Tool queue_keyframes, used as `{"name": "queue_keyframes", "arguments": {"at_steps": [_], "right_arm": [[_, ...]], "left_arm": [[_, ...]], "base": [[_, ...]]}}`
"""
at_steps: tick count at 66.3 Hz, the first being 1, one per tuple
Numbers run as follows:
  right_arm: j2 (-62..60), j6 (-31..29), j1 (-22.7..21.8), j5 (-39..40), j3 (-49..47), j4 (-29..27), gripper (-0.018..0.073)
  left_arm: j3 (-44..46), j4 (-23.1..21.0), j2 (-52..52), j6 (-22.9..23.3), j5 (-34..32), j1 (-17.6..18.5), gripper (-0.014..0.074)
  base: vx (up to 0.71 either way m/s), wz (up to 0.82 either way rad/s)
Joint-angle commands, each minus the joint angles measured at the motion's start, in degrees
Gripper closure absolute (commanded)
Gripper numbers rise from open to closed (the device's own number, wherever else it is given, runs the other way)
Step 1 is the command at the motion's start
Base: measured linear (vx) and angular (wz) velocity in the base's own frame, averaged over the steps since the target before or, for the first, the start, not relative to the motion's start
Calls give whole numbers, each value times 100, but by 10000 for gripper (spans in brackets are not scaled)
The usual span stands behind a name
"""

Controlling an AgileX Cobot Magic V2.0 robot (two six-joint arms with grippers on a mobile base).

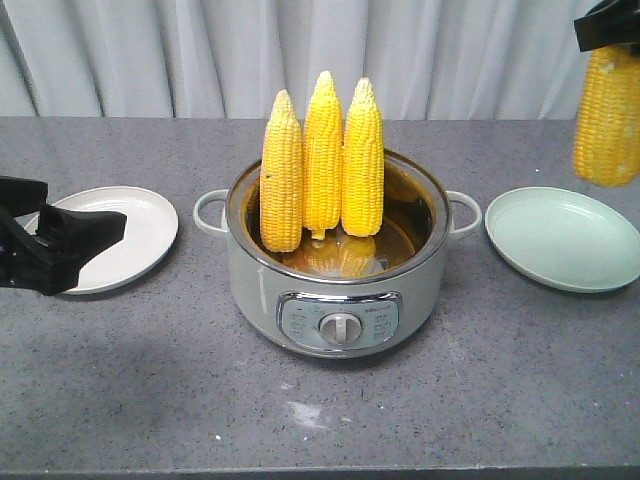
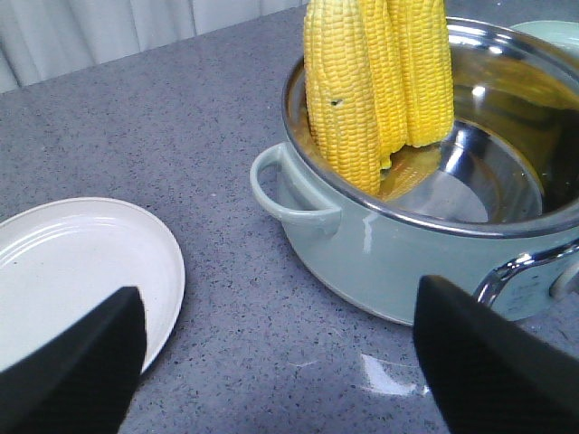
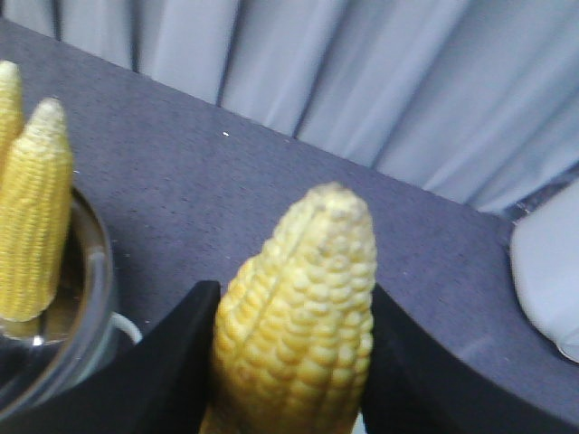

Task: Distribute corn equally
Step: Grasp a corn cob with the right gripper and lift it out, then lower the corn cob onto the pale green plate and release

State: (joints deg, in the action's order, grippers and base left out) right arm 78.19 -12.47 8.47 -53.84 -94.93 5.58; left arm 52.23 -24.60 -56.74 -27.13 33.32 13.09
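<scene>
Before pale curtains (image 1: 300, 50), over grey speckled counter (image 1: 150, 400), left hand (image 2: 276, 362) hangs released; right hand (image 3: 294, 362) grasps corn (image 1: 607, 115).

1. This looks like a staged test setup with kitchen props: a pleated grey curtain (image 1: 150, 50) closes the whole background.
2. The speckled grey table (image 1: 130, 400) holds an electric cooking pot (image 1: 260, 290), a white plate (image 1: 135, 235) and a green plate (image 1: 560, 240).

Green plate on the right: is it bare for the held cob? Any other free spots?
Yes, the green plate is bare, below the cob in the right pincer. The white plate is bare too, and the tabletop before the electric pot. It holds three cobs, crowded.
</scene>
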Motion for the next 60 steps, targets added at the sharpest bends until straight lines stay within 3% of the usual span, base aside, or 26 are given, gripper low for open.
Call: {"name": "queue_keyframes", "arguments": {"at_steps": [1,15,26,39,50,60], "right_arm": [[-8,366,-22,234,-178,572,300],[396,714,-27,101,-198,1157,300],[915,760,-53,-344,-832,1156,300],[1630,625,-667,-972,-1675,511,300],[2055,336,-1158,-1145,-1771,-175,300],[2400,176,-1431,-1081,-1771,-445,300]], "left_arm": [[195,-163,42,5,-350,50,10],[195,-163,42,5,-350,50,10],[195,-163,42,5,-350,50,10],[195,-163,42,5,-350,50,10],[195,-163,42,5,-350,50,10],[195,-163,42,5,-350,50,10]], "base": [[0,0],[0,0],[0,0],[0,0],[0,0],[0,0]]}}
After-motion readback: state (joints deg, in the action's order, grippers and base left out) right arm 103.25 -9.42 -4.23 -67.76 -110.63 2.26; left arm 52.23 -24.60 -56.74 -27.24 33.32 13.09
